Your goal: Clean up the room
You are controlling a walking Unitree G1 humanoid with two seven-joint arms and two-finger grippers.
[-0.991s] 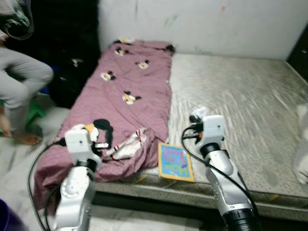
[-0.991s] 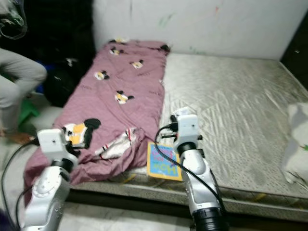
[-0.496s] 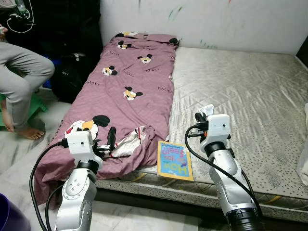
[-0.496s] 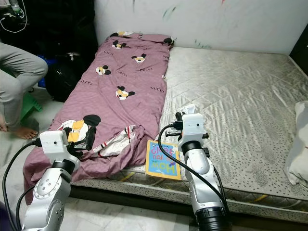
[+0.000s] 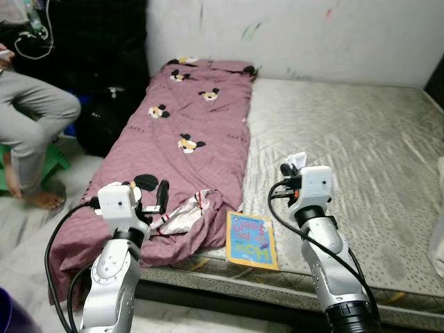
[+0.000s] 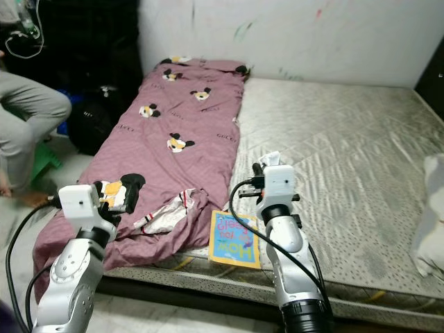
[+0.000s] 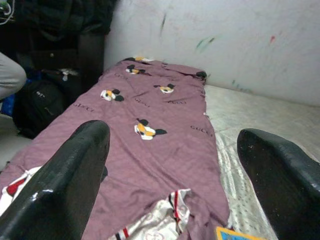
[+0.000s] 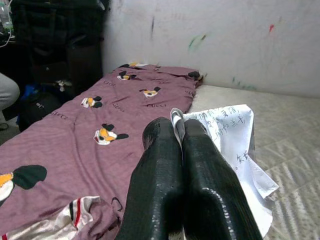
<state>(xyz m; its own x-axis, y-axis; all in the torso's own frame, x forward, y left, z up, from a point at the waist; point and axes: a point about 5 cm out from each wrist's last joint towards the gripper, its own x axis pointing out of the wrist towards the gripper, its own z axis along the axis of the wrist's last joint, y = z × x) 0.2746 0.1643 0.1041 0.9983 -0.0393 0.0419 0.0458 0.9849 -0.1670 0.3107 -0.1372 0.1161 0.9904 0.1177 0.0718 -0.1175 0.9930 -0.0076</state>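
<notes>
Now, the scene: the robot is standing at the foot of a half-bare mattress, both arms raised over its near edge.
Right gripper: the right gripper is pinching a sheet of handwritten paper — fingers pressed together on its edge, hovering above the mattress beside the blanket.
Left gripper: the left gripper is hanging spread wide and empty over the near end of the purple blanket.
Task things: a colourful book is lying flat at the mattress's near edge, between the two arms; crumpled striped cloth is bunching just beside it on the blanket.
Risk: the paper is caught by a thin edge only (a weak hold, I'd judge) — a quick swing could be slipping it free or tearing it.
Second risk: a seated person's leg is resting near the robot's left, so a wide turn could be brushing it.
View difference: the right wrist view is giving the handwriting and the pinch itself; the head views are giving the book and the person.
</notes>
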